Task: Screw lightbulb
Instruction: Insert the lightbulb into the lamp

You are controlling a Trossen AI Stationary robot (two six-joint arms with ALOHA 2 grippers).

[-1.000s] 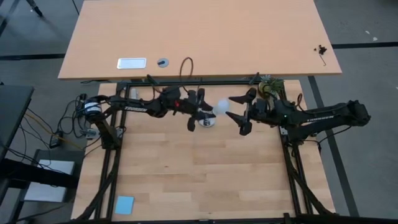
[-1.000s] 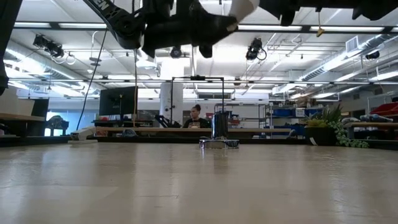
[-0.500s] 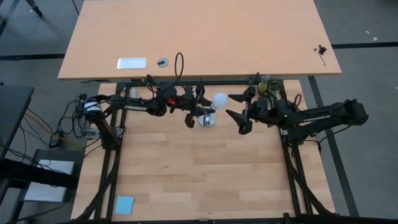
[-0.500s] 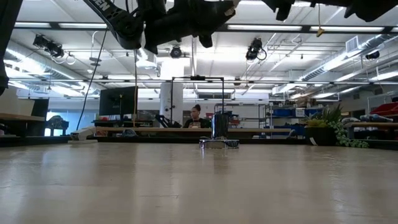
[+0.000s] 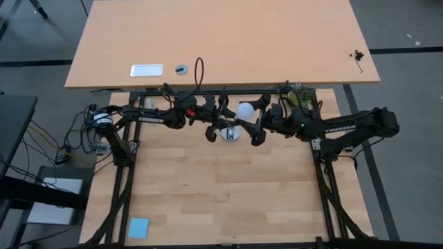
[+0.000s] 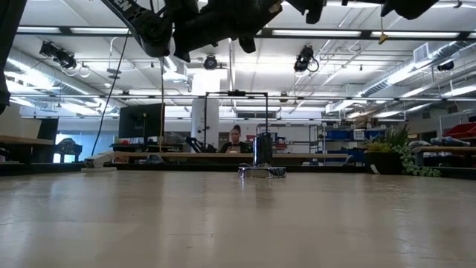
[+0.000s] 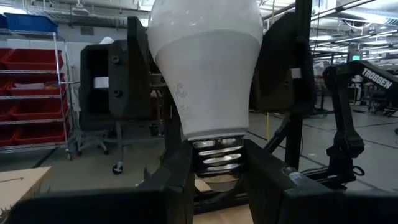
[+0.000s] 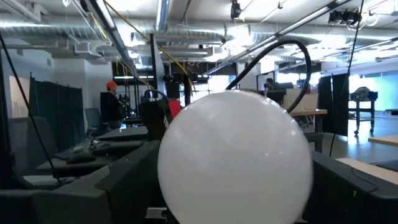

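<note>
Left jaws grip lightbulb (image 7: 205, 68) base, dome toward right arm.

Place: robotics lab or workshop hall | ceiling: bare ducts (image 8: 163, 18) and strip lights (image 6: 149, 31) | storage: red bins (image 7: 28, 93) on racks | floor: benches, more arm rigs, a person (image 6: 236, 138) seated beyond the worktop's (image 6: 238, 216) far edge

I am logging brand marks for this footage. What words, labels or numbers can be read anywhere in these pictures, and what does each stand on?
"TROSSEN": white letters on the right arm, seen in the left wrist view.
White lettering on the right arm's forearm in the high view: too small to read.
Faint marks on the lightbulb, just above its screw base: too blurred to read.
Nothing else is readable.
</note>
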